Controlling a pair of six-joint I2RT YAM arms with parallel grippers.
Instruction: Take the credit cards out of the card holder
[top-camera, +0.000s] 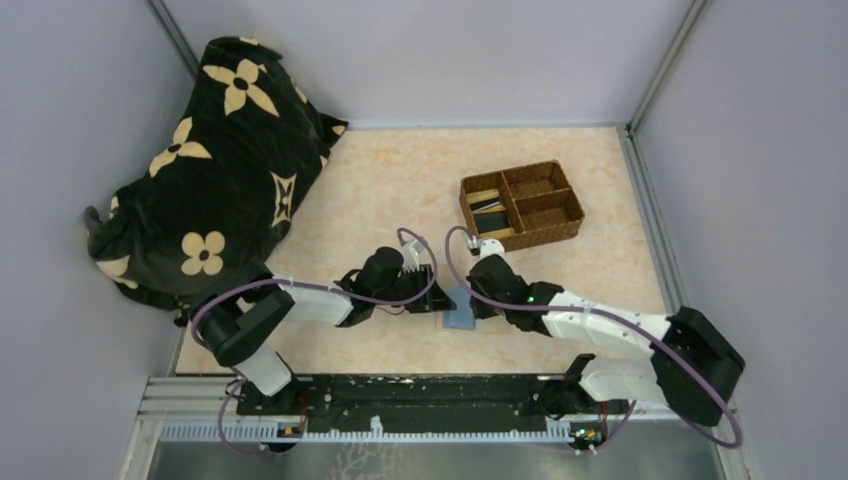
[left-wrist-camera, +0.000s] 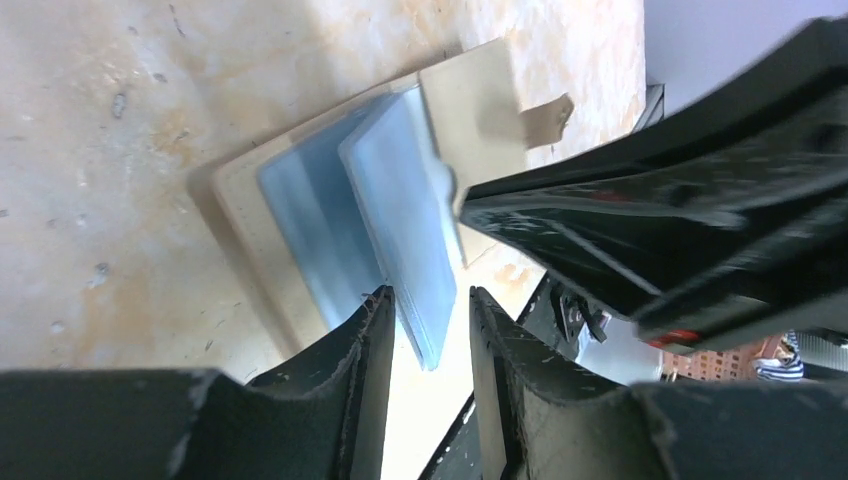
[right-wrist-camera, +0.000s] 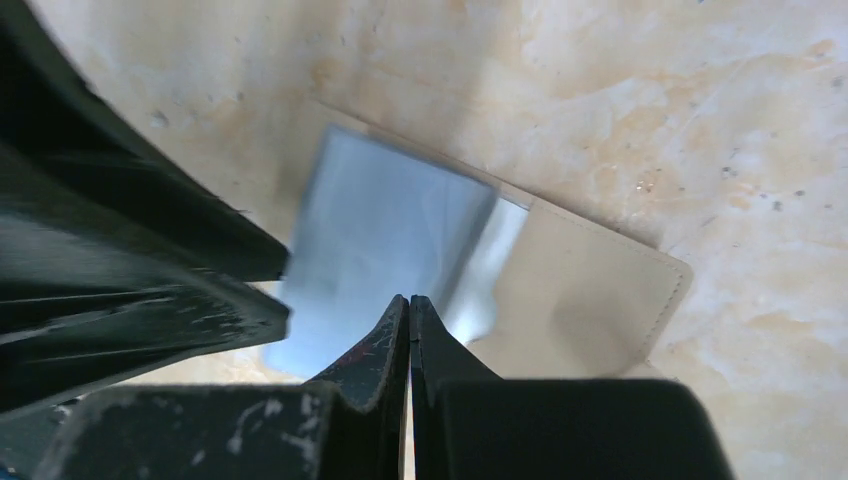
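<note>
since the holder (top-camera: 460, 318) is lying open on the table (top-camera: 400, 180) right between the two arms, this looks like a pin-and-pull setup. right gripper (right-wrist-camera: 410, 325) has its tips pressed together with nothing between them. it's sitting over where the blue-grey inner face meets the cream flap, i'd guess to hold the thing flat so it doesn't slide or lift. left gripper (left-wrist-camera: 430, 335) is part spread, straddling the edge of a raised blue-grey leaf. one finger looks to be touching it but there's a gap on the other side, so it's not pinching as far as i can tell. can't honestly make out any cards poking out, they may be inside those leaves. tray (top-camera: 545, 237) sits just beyond the arms, a little right of centre, with some flat stuff in one compartment, too small to call. next move probably needs a clean nip on one card only.
</note>
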